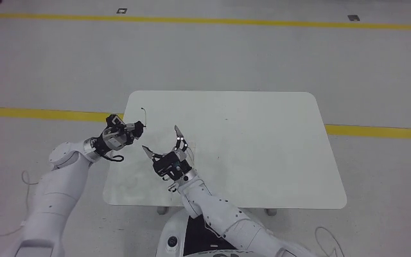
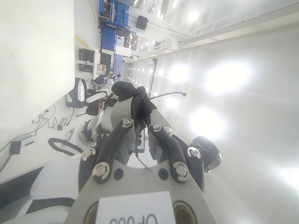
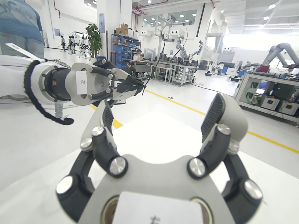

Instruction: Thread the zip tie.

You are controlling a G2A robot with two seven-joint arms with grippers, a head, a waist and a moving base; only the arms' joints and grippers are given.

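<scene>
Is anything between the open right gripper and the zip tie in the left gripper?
Nothing visible. Only open air above the table separates the right gripper from the zip tie that the left gripper holds.

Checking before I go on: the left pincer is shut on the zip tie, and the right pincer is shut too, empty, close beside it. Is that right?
Not quite. The right pincer is open, not shut: the right wrist view shows its jaws spread wide with nothing between them. The rest holds: the left pincer is shut on the zip tie, and the right one is empty, close beside it.
</scene>
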